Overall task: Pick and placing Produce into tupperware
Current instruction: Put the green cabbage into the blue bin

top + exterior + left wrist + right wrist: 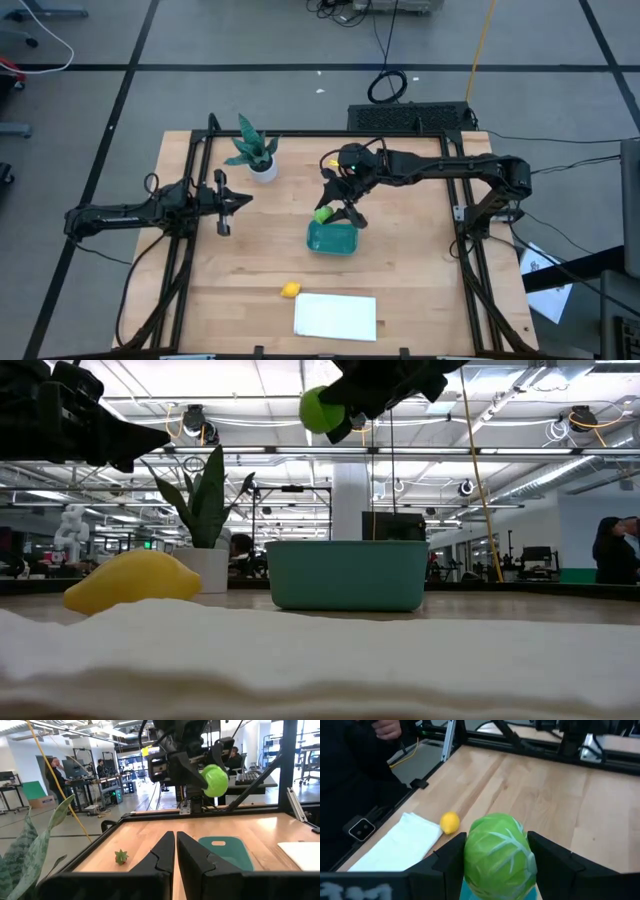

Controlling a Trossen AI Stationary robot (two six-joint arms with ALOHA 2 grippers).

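we saw the right hand (340, 205) grasping the light green ball (322, 214) between its two fingers, held in the air just above the left far edge of the teal tupperware (333, 239), which sat near the middle of the tabletop (420, 280). the yellow lemon-like piece (290, 290) lay nearer the front, just beside the far left corner of a flat white sheet (336, 316). the left hand (228, 201) waited at the left side with its fingers clenched together, near a potted plant (255, 152). a tiny green leafy bit (121, 856) lay on the wood.
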